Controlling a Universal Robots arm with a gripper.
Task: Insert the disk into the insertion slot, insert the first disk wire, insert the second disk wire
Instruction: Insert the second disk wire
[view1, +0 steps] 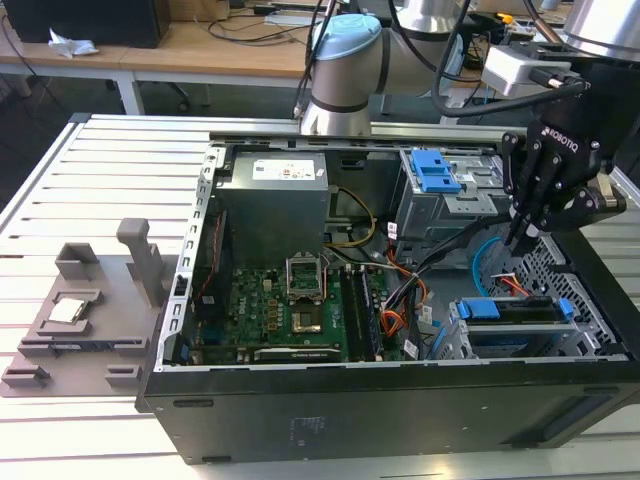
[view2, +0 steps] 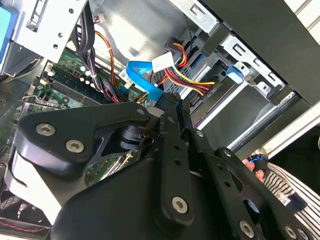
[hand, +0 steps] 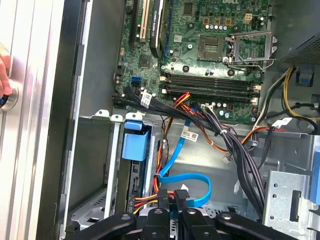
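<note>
The disk (view1: 512, 311), edged by its blue caddy (hand: 136, 145), sits inside the insertion slot (view1: 456, 338) at the case's front corner, on the exterior view's right. The first disk wire (hand: 145, 199), a red, orange and yellow bundle (view2: 186, 76), runs to the disk's end and looks plugged in there. My gripper (hand: 175, 198) hangs just above that end, shut on the small dark plug of the second disk wire (hand: 192, 178). This light-blue cable (view2: 141, 79) loops up from the plug toward the motherboard. In the exterior view the gripper (view1: 521, 238) reaches down into the case beside the light-blue cable (view1: 484, 262).
The open computer case (view1: 330, 400) lies on a slatted table. A grey drive cage with a blue clip (view1: 436, 172) and black cable bundles (hand: 235, 150) crowd the space nearby. A person's hand (hand: 3, 75) rests outside the case wall, and a striped sleeve (view2: 280, 181) is close by.
</note>
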